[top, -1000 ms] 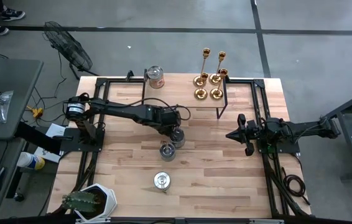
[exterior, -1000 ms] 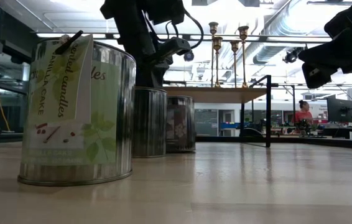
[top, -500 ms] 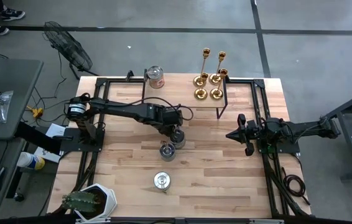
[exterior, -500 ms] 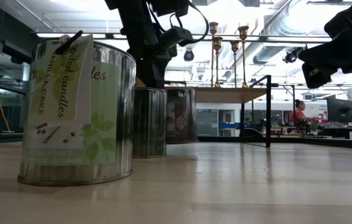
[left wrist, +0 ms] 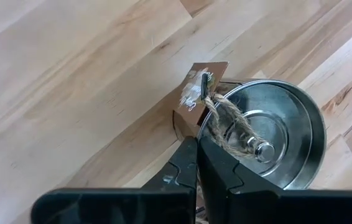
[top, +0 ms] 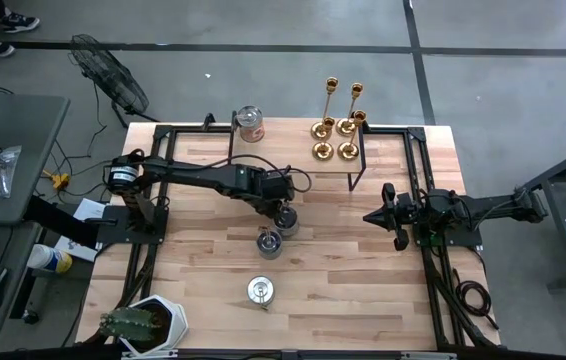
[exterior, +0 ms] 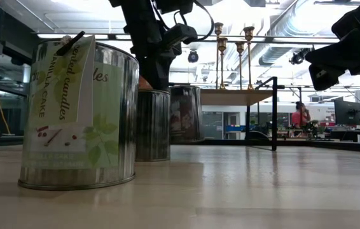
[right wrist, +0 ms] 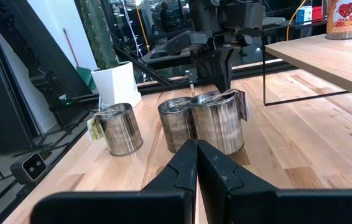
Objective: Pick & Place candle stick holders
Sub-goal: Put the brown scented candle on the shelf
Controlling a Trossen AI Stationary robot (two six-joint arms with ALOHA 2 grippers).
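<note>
My left claw [top: 281, 207] sits above the silver tin [left wrist: 269, 140] mid-tabletop [top: 363, 260]; its fingers look pinched together, but I cannot tell whether they grip the tin's twine [left wrist: 226, 121]. My right claw [top: 375, 216] waits closed and empty. A shelf [top: 333, 150] carries the gold candlesticks [top: 338, 125].

Open tabletop [top: 363, 270] right of three clustered tins [top: 269, 243]; black frame [top: 353, 170] under the raised shelf [top: 293, 140] fences off the far side.
</note>
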